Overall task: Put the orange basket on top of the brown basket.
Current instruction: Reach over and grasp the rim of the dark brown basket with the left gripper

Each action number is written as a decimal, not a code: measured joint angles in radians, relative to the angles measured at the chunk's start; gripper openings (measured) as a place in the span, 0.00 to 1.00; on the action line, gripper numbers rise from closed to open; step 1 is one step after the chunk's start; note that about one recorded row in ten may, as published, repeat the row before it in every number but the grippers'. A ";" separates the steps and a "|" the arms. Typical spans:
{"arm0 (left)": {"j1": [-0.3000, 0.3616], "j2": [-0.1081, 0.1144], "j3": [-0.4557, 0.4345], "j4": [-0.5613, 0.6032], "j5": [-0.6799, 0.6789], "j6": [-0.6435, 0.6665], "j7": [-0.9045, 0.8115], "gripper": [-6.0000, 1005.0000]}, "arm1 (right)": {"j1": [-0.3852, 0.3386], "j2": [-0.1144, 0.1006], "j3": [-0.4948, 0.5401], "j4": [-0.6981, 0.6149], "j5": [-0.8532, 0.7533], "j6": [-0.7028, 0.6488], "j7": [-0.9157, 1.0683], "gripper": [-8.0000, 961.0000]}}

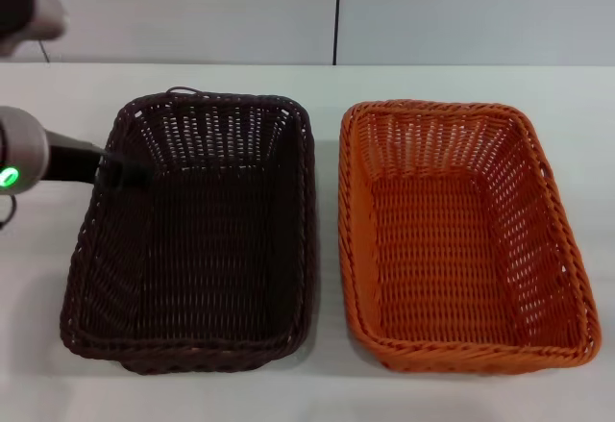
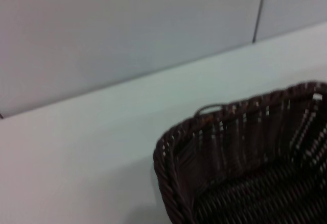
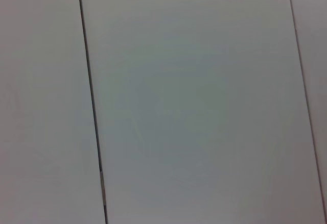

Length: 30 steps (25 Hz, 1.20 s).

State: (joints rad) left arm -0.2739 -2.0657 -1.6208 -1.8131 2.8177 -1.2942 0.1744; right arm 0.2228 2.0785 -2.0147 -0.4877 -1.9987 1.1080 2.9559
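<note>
The brown basket [image 1: 192, 239] sits on the left of the white table, and the orange basket [image 1: 461, 239] sits beside it on the right, a small gap between them. Both are upright and empty. My left gripper [image 1: 123, 174] reaches in from the left and is at the brown basket's left rim, near its far corner. A corner of the brown basket also shows in the left wrist view [image 2: 245, 157]. My right gripper is out of view; the right wrist view shows only wall panels.
The white table [image 1: 327, 364] runs back to a grey panelled wall [image 1: 336, 9]. My left arm's grey wrist with a green light [image 1: 12, 174] is at the left edge of the head view.
</note>
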 joint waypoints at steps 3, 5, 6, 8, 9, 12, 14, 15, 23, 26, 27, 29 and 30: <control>-0.033 0.001 0.022 0.049 0.031 -0.012 -0.021 0.78 | 0.000 0.000 0.001 0.000 0.000 0.001 0.000 0.86; -0.071 0.000 0.029 0.110 0.063 -0.021 -0.033 0.77 | 0.001 -0.001 0.001 0.000 0.000 -0.001 0.000 0.86; -0.077 0.000 0.030 0.120 0.067 -0.022 -0.035 0.77 | 0.002 -0.001 0.001 0.000 0.000 -0.002 0.000 0.86; -0.091 0.001 0.031 0.146 0.069 -0.024 -0.038 0.77 | 0.002 -0.001 0.001 0.003 0.000 -0.003 0.000 0.86; -0.096 0.001 0.031 0.161 0.070 -0.022 -0.038 0.77 | 0.002 -0.002 0.001 0.005 0.000 -0.003 0.000 0.86; -0.103 0.001 0.032 0.181 0.070 -0.017 -0.038 0.77 | 0.003 -0.002 0.001 0.006 0.000 -0.003 0.000 0.86; -0.118 0.002 0.032 0.223 0.070 -0.011 -0.039 0.77 | 0.004 -0.002 0.003 0.007 0.000 -0.003 -0.001 0.86; -0.118 0.002 0.032 0.223 0.070 -0.011 -0.039 0.77 | 0.004 -0.002 0.003 0.007 0.000 -0.003 -0.001 0.86; -0.146 0.002 0.027 0.294 0.070 0.019 -0.041 0.77 | 0.012 -0.002 0.002 0.009 0.000 -0.004 -0.001 0.86; -0.147 0.004 0.023 0.312 0.071 0.030 -0.053 0.77 | 0.012 -0.002 0.002 0.009 0.000 -0.004 -0.001 0.86; -0.150 0.005 0.022 0.321 0.071 0.030 -0.058 0.77 | 0.012 -0.002 0.002 0.009 0.000 -0.004 -0.001 0.86; -0.160 0.007 -0.002 0.344 0.071 0.027 -0.054 0.77 | 0.011 -0.002 0.002 0.010 0.000 -0.004 -0.001 0.86; -0.160 0.007 -0.002 0.344 0.071 0.027 -0.054 0.77 | 0.011 -0.002 0.002 0.010 0.000 -0.004 -0.001 0.86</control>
State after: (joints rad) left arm -0.4340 -2.0589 -1.6226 -1.4694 2.8888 -1.2670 0.1207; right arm 0.2341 2.0769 -2.0126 -0.4777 -1.9988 1.1043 2.9544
